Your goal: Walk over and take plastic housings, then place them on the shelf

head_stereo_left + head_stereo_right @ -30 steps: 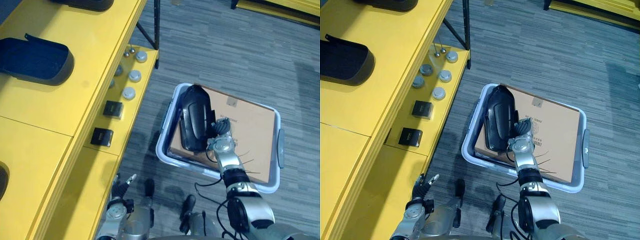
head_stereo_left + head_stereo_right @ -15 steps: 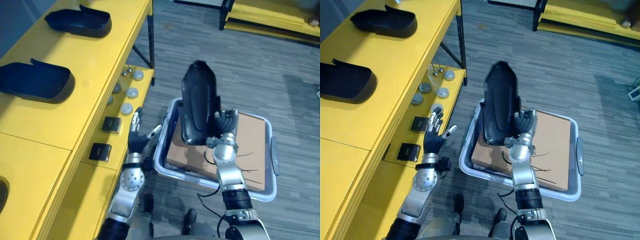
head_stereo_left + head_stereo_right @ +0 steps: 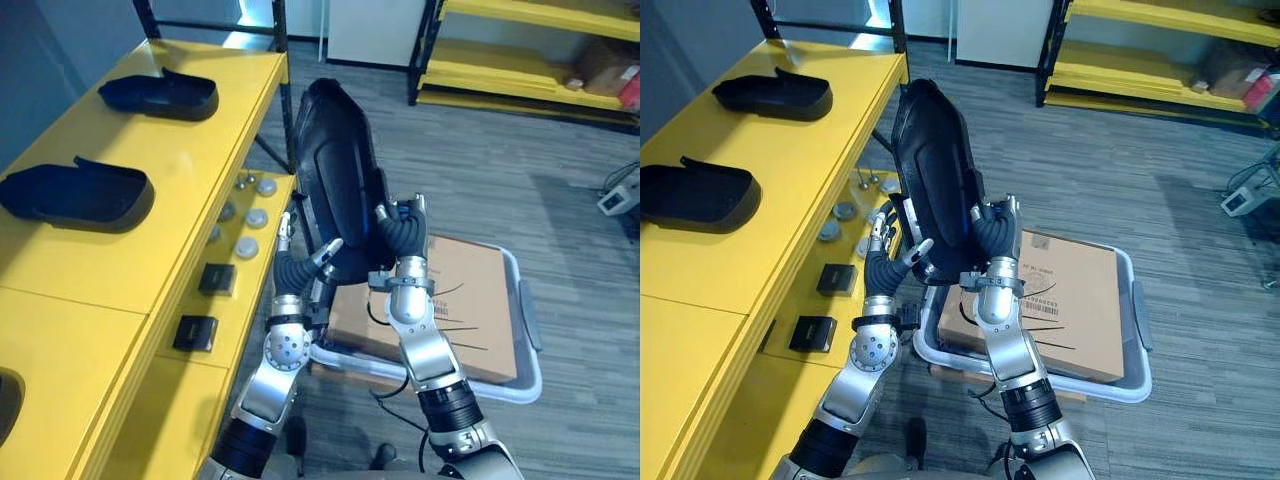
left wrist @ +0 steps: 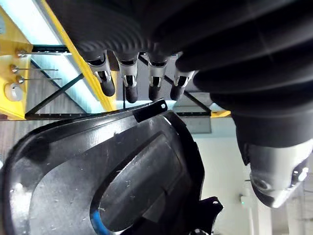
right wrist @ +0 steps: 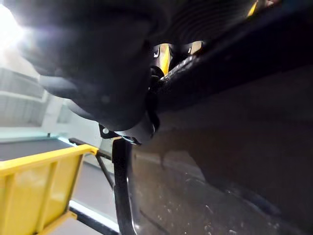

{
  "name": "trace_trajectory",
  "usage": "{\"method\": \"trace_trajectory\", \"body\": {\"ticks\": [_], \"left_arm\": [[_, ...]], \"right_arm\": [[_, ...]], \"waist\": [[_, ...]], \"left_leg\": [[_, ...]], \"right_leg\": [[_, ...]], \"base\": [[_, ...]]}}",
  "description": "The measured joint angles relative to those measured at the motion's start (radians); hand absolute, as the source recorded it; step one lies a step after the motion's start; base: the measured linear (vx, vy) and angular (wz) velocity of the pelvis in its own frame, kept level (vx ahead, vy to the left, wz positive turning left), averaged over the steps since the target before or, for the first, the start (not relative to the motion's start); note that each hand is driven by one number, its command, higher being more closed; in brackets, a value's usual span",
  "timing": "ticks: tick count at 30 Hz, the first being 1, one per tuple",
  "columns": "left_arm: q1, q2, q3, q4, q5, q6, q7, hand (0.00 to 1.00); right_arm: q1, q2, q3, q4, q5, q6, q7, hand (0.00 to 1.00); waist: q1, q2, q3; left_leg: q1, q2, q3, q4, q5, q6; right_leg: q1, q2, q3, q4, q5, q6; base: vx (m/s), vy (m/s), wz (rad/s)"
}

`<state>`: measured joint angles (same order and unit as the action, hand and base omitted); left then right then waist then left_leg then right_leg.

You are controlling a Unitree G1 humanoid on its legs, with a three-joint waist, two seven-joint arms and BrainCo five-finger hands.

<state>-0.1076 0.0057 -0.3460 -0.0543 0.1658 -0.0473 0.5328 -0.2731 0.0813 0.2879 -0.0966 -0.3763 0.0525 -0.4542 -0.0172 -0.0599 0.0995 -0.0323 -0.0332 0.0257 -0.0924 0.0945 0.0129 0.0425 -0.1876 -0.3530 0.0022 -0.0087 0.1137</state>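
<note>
A large black plastic housing (image 3: 335, 160) stands upright in the air above the bin's left end. My right hand (image 3: 400, 240) is shut on its lower right edge, with the fingers hidden behind the shell. My left hand (image 3: 298, 268) is open, its straight fingers (image 4: 128, 83) and thumb spread around but not yet touching the housing's (image 4: 122, 171) lower left edge. The yellow shelf top (image 3: 150, 260) lies to the left. Two more black housings lie on it, one at the far end (image 3: 160, 92) and one nearer (image 3: 78, 192).
A white bin (image 3: 525, 340) holding a cardboard box (image 3: 480, 300) sits on the floor under my arms. The shelf's lower level carries round silver parts (image 3: 250, 215) and two small black boxes (image 3: 217, 278). Yellow racks (image 3: 520, 95) stand at the back.
The right hand has lifted the housing out of the bin and raised it upright. The left hand has come up from low down to the housing's left edge. The camera has tilted up.
</note>
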Motion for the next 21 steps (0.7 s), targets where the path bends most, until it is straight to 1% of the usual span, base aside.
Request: {"method": "trace_trajectory", "body": {"ticks": [4, 8, 13, 19, 21], "left_arm": [[-0.002, 0.000, -0.002, 0.009, 0.003, 0.002, 0.020, 0.00], [-0.002, 0.000, 0.000, 0.018, 0.001, 0.002, 0.059, 0.00], [0.001, 0.000, 0.000, 0.018, -0.008, 0.001, 0.059, 0.00], [0.007, -0.003, 0.004, 0.015, -0.047, 0.000, 0.055, 0.00], [0.012, -0.004, 0.007, 0.013, -0.050, 0.000, 0.035, 0.00]], "right_arm": [[0.004, -0.002, 0.012, -0.003, 0.006, 0.000, 0.000, 1.00], [0.006, -0.012, 0.046, -0.003, 0.007, 0.000, -0.002, 1.00], [0.030, -0.017, 0.046, 0.005, 0.008, 0.000, -0.013, 1.00], [0.047, -0.021, 0.037, 0.056, 0.013, -0.006, -0.025, 1.00], [0.047, -0.022, 0.023, 0.085, 0.015, -0.006, -0.023, 1.00]], "waist": [[-0.004, 0.000, -0.017], [-0.019, -0.001, -0.026], [-0.021, 0.000, -0.045], [-0.021, 0.000, -0.047], [-0.021, 0.000, -0.047]], "left_leg": [[0.000, 0.000, 0.003, 0.000, 0.000, 0.000], [0.000, 0.000, 0.004, 0.000, 0.000, 0.000], [0.000, 0.000, 0.002, -0.001, 0.000, 0.000], [0.010, -0.001, -0.009, -0.002, 0.001, 0.001], [0.009, -0.002, -0.017, -0.002, 0.001, 0.001]], "right_leg": [[-0.005, 0.001, 0.002, -0.004, 0.002, 0.000], [-0.007, 0.001, 0.004, -0.005, 0.002, 0.000], [-0.005, 0.001, 0.003, -0.007, 0.003, 0.000], [0.007, 0.002, -0.001, -0.005, 0.002, -0.001], [0.008, 0.002, -0.004, -0.004, 0.000, -0.005]], "base": [[0.01, 0.000, -0.04], [0.00, 0.000, 0.00], [0.00, 0.000, 0.00], [0.00, 0.004, 0.01], [0.00, 0.014, 0.07]]}}
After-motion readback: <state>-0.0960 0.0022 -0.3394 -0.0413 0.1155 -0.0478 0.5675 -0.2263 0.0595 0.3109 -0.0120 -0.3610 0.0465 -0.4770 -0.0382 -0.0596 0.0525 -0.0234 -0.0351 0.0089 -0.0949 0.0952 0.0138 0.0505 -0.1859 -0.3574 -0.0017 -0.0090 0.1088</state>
